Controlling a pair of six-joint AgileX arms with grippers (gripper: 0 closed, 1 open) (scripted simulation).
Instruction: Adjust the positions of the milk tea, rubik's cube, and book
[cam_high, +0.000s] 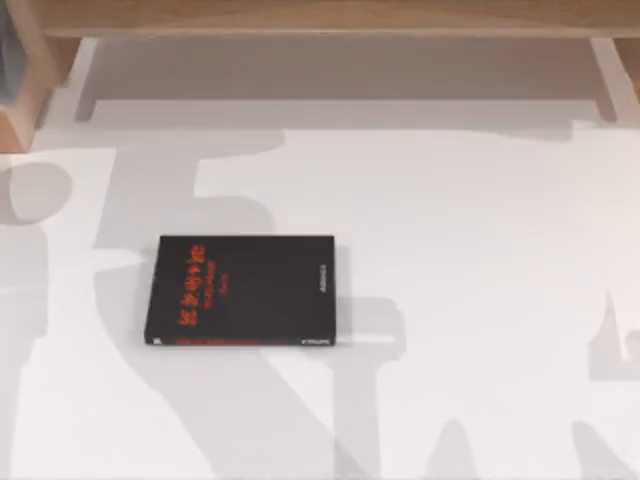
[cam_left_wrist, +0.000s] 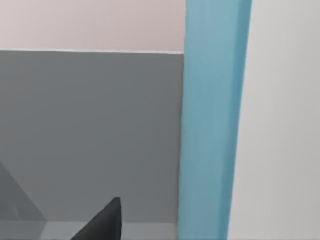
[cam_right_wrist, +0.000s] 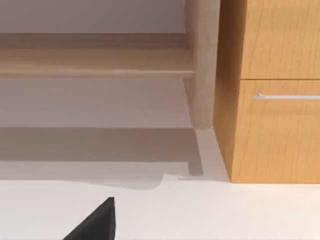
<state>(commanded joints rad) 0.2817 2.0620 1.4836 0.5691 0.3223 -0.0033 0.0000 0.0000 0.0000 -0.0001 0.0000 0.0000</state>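
A black book with red lettering (cam_high: 243, 291) lies flat left of centre on the white table (cam_high: 480, 250); a light-blue furniture panel stands upright close before the left wrist camera. One dark fingertip (cam_left_wrist: 102, 222) of the left gripper shows there, another (cam_right_wrist: 95, 222) of the right gripper faces a wooden drawer cabinet (cam_right_wrist: 275, 90); whether either gripper is parted or closed, I cannot tell

So the only task item I can actually spot is the book (cam_left_wrist: 212, 120), the black one lying flat in the top view; in the left wrist view there's a plain light-blue band running straight up and down past both edges of the picture. It looks like a furniture panel seen close up, no lettering or marks on it. A white surface sits right against one side of it and a grey wall against the other.
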